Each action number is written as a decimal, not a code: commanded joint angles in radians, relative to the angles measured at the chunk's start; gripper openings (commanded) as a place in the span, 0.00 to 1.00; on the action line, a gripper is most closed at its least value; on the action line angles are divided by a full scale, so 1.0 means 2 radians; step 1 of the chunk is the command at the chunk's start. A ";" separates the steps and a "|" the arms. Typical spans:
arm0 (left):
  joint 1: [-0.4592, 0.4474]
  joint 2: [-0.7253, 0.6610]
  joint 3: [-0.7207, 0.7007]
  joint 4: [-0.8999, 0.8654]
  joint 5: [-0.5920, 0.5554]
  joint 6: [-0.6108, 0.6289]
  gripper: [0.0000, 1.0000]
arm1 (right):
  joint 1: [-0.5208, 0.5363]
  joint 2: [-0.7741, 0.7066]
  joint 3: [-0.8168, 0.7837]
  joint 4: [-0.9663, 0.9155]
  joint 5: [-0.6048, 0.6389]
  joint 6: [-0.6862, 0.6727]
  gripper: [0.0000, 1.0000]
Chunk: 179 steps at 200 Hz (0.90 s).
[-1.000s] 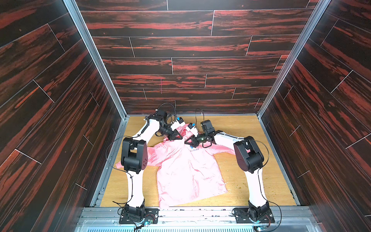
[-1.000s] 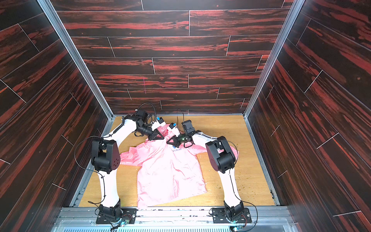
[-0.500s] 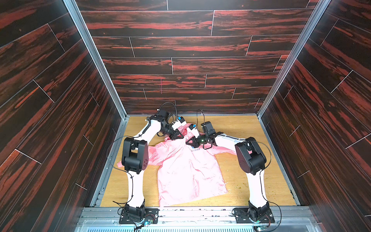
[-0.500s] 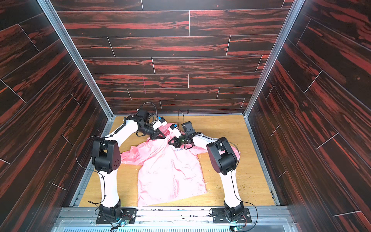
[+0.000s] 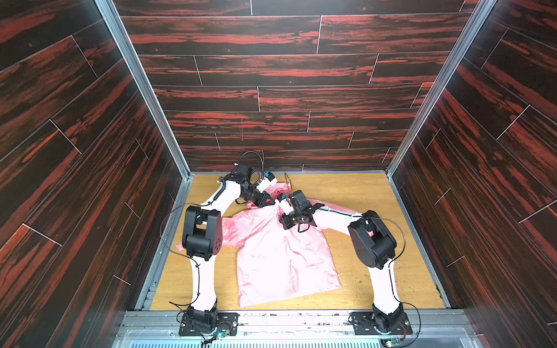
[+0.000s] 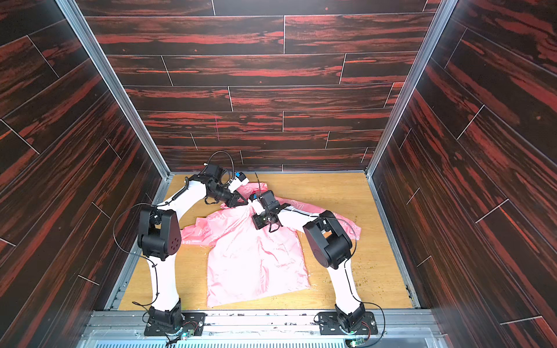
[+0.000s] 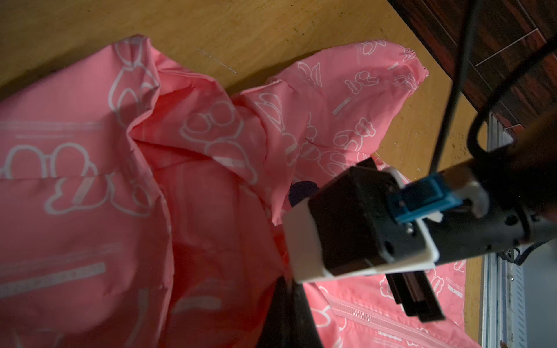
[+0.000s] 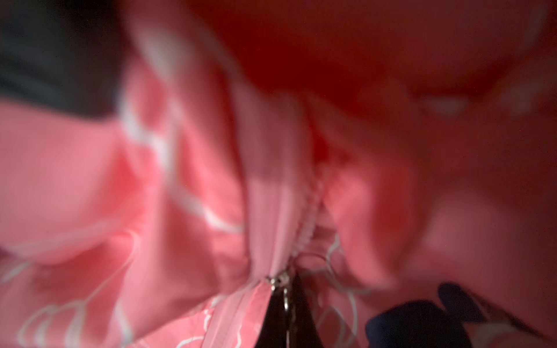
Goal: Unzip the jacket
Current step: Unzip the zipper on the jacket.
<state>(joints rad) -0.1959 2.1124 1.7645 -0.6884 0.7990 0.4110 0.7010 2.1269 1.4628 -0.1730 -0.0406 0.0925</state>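
Jacket (image 5: 283, 265), shiny pink, spread front-up in the middle of the tabletop (image 5: 367, 195), hem toward the arm bases, hood (image 5: 278, 189) toward the far wall.

Against a second ago: right gripper (image 8: 286, 292) drawn a little down the chest toward the hem, wrist swung inward with it. Left gripper (image 5: 270, 202) unmoved at the collar (image 5: 275, 208). Body and hem lying as before.

Right fingers pressed together on the metal zipper pull (image 8: 285, 302), just below the slider (much of that wrist view blurred). Left fingers closed on a fold of pink cloth at the collar, fabric bunched toward them.

Light wood-grain top, with a scatter of small dark crumbs (image 5: 358, 281) near the right arm. Metal rail (image 5: 286, 319) along the near edge, carrying both bases. Dark planked walls (image 5: 271, 75), streaked red, on three sides. Aluminium posts (image 5: 144, 90) in the far corners.

Count: one jacket, one hood, two sleeves (image 5: 232, 232) (the one by the right arm partly hidden under its forearm), two arms, two grippers, three walls.
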 commanded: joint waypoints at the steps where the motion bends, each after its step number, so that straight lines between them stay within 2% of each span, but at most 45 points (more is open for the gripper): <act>1: 0.011 -0.025 0.003 0.071 0.005 -0.039 0.00 | 0.010 -0.004 -0.031 -0.062 0.094 0.019 0.00; 43: 0.020 -0.011 0.004 0.115 -0.034 -0.094 0.00 | 0.041 -0.034 -0.070 -0.086 0.173 0.007 0.00; 68: 0.022 0.006 0.012 0.138 -0.065 -0.123 0.00 | 0.068 -0.063 -0.112 -0.099 0.195 0.019 0.00; 127: 0.025 0.042 0.043 0.148 -0.115 -0.144 0.00 | 0.167 -0.117 -0.185 -0.163 0.194 0.074 0.00; 179: 0.025 0.065 0.057 0.154 -0.147 -0.154 0.00 | 0.260 -0.165 -0.220 -0.256 0.167 0.168 0.00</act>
<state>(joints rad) -0.1783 2.2284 1.8149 -0.4965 0.5926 0.1303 1.1301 1.8290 1.0748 -0.4316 0.3817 0.3042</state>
